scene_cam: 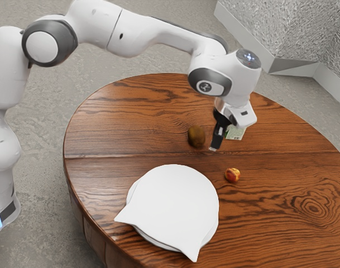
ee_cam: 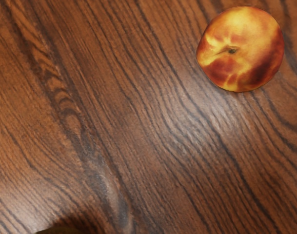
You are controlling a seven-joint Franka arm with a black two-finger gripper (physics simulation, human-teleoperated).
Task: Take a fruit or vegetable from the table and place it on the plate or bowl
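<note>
**Ana:** Wooden table (scene_cam: 281,184), white plate (scene_cam: 175,206). Has any fruit reached the plate yet?

**Ben:** No, the plate is bare. The gripper (scene_cam: 216,146) hangs low over the table, well apart from the plate, and nothing looks to be carried in it. So the pick-up is not yet done, and the carry and the set-down are both left.

**Ana:** Is the gripper apart or together?

**Ben:** That cannot be told. From the side it reads as one dark shape.

**Ana:** Which fruit is closest to it?

**Ben:** The kiwi (scene_cam: 196,137) lies just beside the gripper, toward the exterior view's left. The two do not touch. The peach (scene_cam: 232,175) is near too, a little further from the gripper, on the side facing the plate. The wrist view has the peach (ee_cam: 241,48) off to one side and not straight under the hand. As a judgement, either fruit could be the target, and the hand has to centre over one of them before closing.

**Ana:** And how do they look?

**Ben:** The peach is round, yellow-orange with dark red patches, and its stem dimple faces up. It sits alone on the bare wood. The kiwi is a dull brown oval. A small pale box (scene_cam: 235,133) sits just behind the gripper and plays no part in the job.
</note>
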